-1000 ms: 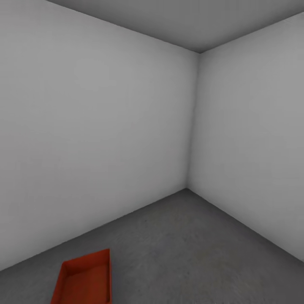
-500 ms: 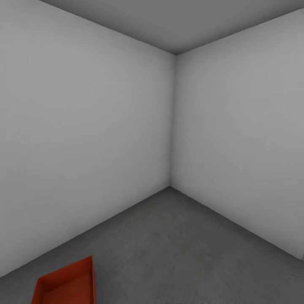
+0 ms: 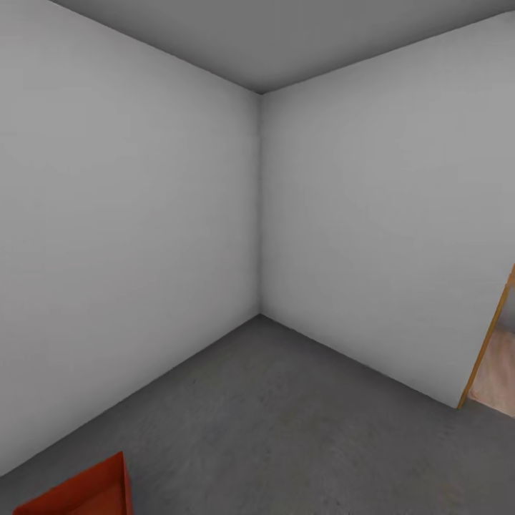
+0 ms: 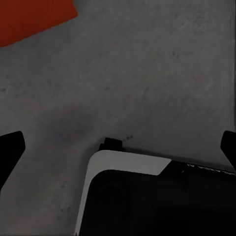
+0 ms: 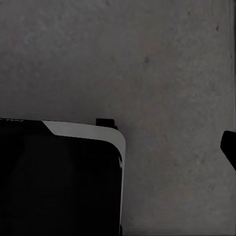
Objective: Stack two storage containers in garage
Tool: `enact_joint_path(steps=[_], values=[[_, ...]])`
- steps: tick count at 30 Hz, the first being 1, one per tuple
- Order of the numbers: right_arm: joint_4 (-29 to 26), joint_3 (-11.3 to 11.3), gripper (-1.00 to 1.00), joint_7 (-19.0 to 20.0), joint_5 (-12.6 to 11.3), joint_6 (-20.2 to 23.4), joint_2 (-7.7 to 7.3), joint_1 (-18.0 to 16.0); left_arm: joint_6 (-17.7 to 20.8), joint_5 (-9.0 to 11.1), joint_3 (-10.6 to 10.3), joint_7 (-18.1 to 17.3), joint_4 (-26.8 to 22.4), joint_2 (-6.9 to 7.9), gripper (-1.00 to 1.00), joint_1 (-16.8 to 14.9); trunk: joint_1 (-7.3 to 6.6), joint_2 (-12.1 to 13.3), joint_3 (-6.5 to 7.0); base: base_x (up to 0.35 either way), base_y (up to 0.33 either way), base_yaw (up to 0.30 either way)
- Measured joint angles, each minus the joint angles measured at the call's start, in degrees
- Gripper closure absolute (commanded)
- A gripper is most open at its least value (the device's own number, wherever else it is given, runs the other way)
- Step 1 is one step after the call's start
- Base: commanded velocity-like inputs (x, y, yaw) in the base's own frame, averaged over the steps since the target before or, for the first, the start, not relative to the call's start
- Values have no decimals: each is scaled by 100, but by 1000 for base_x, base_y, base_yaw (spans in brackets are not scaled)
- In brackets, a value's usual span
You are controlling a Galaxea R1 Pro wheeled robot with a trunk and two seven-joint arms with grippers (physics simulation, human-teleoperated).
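Room: we see a corner of the garage, two plain pale grey walls (image 3: 129, 236) meeting under a grey ceiling (image 3: 286, 36).
Floor: we note dark grey rough concrete floor (image 3: 286, 422) across the lower part of the head view; the same concrete fills most of both wrist views.
Storage container: one orange-red storage container (image 3: 86, 493) sits on the concrete at the bottom left corner of the head view, cut off by the picture's edge. We see only one corner of its rim and part of its inside. It stands near the left wall, apart from it.
Container, left wrist view: a flat orange-red patch (image 4: 29, 17) lies at one corner of the picture, well apart from the fingertips.
Doorway: at the right edge of the head view we see a wood-coloured door frame (image 3: 490, 343) and, past it, a strip of light wood floor (image 3: 501, 383).
Left gripper: left gripper (image 4: 118, 147) hangs over bare concrete; we see two dark fingertips (image 4: 11, 147) at opposite edges of the picture, spread wide with nothing between them.
Right gripper: only one dark fingertip (image 5: 229, 145) shows at the picture's edge; we cannot tell how the fingers stand.
Robot body: a dark block with a pale rounded edge (image 4: 128, 164) lies below the left gripper; a like block (image 5: 83, 130) shows in the right wrist view.
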Motion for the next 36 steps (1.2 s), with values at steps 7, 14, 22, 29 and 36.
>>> enact_joint_path(steps=[7, 14, 22, 29, 36], values=[[1, 0, -100, 0, 0, 0, 2, 0, 0, 0, 0, 0, -1, -5, -100, 0, 0, 0, 0, 0, 0, -298], [0, 0, -100, 2, 0, 0, 3, 0, 0, -5, 0, 0, -2, 0, -100, 0, 0, 0, 0, 0, 0, -298], [1, 0, -100, 2, 0, 0, 3, -1, 0, 0, 0, 0, -2, -3, -100, 0, 0, 0, 0, 0, 0, -298], [1, 0, -100, 2, 0, 0, 3, 0, 0, -1, 0, 0, -2, -4, -100, 0, 0, 0, 0, 0, 0, -298], [2, 0, -100, 0, 0, 0, 1, 0, 0, 1, 0, 0, -2, -4, -100, 0, 0, 0, 0, 0, 0, -298]])
